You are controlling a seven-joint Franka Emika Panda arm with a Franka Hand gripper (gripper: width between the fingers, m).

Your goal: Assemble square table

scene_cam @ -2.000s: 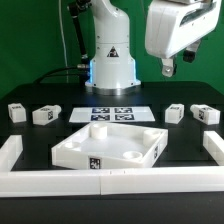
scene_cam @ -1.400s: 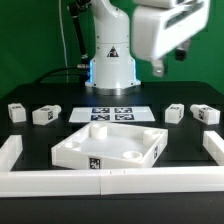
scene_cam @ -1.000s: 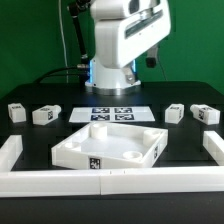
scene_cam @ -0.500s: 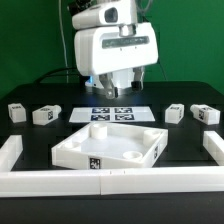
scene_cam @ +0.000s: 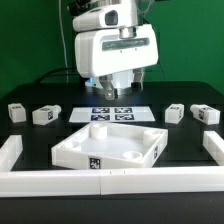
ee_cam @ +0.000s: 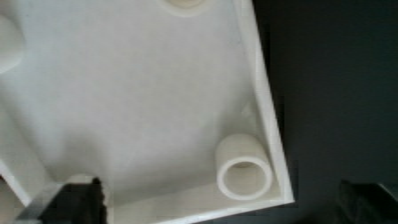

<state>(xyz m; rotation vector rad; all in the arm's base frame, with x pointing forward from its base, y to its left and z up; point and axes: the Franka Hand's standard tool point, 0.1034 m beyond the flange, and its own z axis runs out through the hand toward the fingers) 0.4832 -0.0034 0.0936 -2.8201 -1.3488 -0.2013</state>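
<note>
A black table [scene_cam: 150,128] stands before a green backdrop [scene_cam: 30,40]. Long white border rails [scene_cam: 110,182] close the table at its front and at its two sides. The white robot arm [scene_cam: 118,50] holds its two-finger pincer [scene_cam: 114,90] above the back middle of the table. In the wrist view the two dark fingertips [ee_cam: 73,200] sit at opposite edges of the picture with nothing between them. So the pincer is spread wide and carries nothing.

Well apart from the pincer, toward the exterior view's left and lower, two short white plastic legs with black-and-white tags lie on the table. They are the far-left leg [scene_cam: 16,112] and, near it but not touching, the near-left leg [scene_cam: 44,115].

Under the pincer lies the marker board [scene_cam: 112,113], thin, flat and white.

In front of the pincer, nearer to the exterior camera, rests the white plastic square tabletop [scene_cam: 72,148]. It is like a tray, with its raised rim upward and a black-and-white tag [scene_cam: 95,163] on its front wall. The wrist view looks down into it and shows a round corner socket [ee_cam: 244,178] beside the rim.

Toward the exterior view's right of the pincer, and lower, lie two more such legs, the near-right leg [scene_cam: 174,112] and the far-right leg [scene_cam: 205,114], also apart.
</note>
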